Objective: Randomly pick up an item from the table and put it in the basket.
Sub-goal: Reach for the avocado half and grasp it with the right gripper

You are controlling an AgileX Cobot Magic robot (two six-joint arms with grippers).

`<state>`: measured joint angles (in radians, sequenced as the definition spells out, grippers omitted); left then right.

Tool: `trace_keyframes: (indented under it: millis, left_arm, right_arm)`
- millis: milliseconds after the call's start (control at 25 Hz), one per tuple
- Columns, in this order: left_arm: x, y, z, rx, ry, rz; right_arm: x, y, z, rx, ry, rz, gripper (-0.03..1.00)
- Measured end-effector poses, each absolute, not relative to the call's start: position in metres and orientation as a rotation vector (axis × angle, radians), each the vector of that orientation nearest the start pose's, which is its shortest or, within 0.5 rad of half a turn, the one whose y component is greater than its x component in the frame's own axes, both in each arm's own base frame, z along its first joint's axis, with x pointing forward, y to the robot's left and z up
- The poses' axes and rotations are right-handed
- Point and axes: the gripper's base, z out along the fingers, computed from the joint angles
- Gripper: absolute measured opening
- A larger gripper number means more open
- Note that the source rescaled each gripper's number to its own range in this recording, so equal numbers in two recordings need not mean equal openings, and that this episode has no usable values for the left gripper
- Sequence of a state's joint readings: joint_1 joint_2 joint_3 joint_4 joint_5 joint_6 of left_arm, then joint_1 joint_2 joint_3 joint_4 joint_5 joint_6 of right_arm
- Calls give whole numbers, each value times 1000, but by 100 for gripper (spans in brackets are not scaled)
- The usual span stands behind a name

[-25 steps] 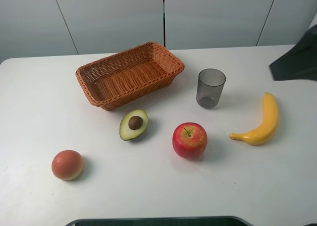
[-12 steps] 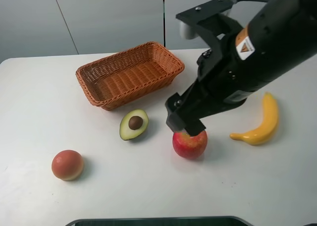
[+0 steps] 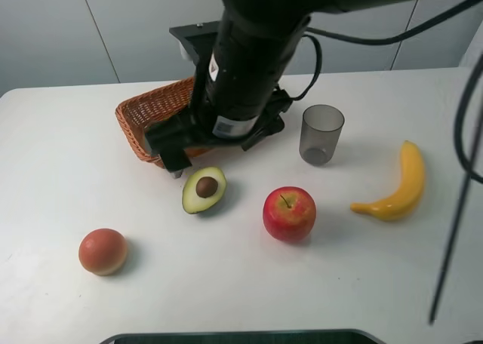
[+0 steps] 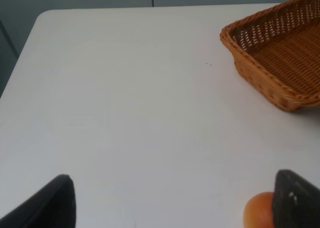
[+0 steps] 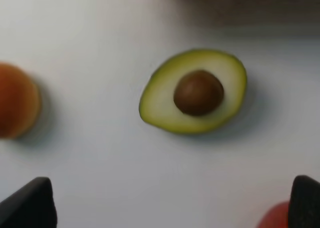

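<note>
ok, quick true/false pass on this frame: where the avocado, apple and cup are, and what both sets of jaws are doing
1. The avocado lies cut face up on the table, outside the basket. True.
2. The right jaws are shut on the avocado. False: in the right wrist view they stand open, and the avocado lies untouched beyond them.
3. The apple is in the basket. False: it sits on the table, between the avocado and the banana.
4. The cup stands upright on the table, open end up. True.
5. The left jaws are open and hold nothing. True.
</note>
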<state>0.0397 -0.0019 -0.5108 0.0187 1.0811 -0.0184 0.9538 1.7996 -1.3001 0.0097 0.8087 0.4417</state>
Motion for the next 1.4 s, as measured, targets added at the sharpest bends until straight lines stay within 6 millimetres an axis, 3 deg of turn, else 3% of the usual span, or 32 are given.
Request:
trace_keyframes:
  millis: [200,360,560,840,1120,1400]
  left_arm:
    - [-7,1,279,-61,2051,36]
    - [-7,1,279,-61,2051,36]
    - [-7,1,279,-61,2051,36]
    - [-7,1,279,-61,2051,36]
    - [-7,1,279,-61,2051,36]
    - [-7,1,279,-61,2051,36]
  right_arm:
    - [235,330,192,-541,2872,269,100]
    - [240,336,181,-444,2913,257,100]
    - [239,332,181,-402,2956,211,100]
    - [255,308,180,-298,3015,37,100]
    - [260,310,178,-91,2993,80,100]
    - [263,315,155,81,2997,51,100]
